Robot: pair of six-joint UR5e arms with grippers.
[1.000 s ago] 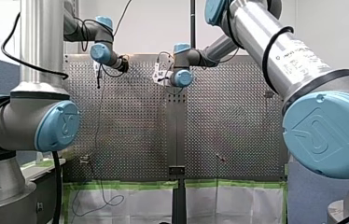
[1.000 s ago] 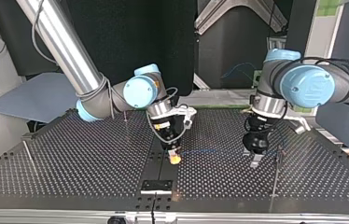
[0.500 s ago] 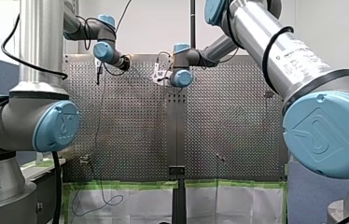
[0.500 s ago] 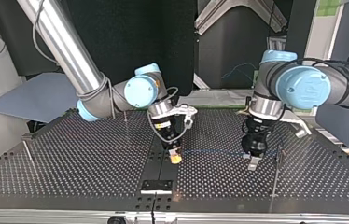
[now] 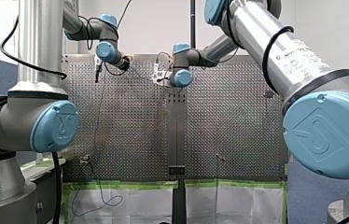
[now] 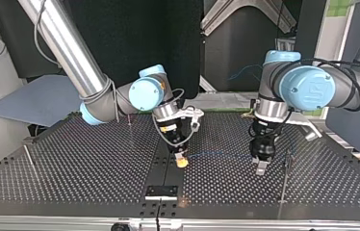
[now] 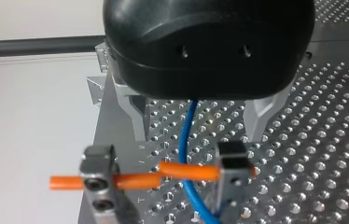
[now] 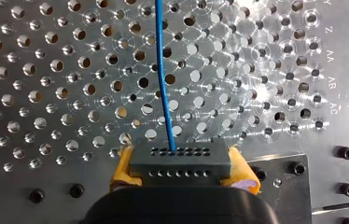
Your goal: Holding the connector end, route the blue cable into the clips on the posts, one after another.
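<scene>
Right wrist view: connector between right gripper's yellow pads

- Bright, even room light fills the front view; the silver perforated metal table shines softly.
- The top view is dimmer, against a black backdrop.
- Right wrist view: glare rings holes beside the thin blue cable.

Shiny perforated metal table, smooth blue cable, matt grey plastic connector
</scene>
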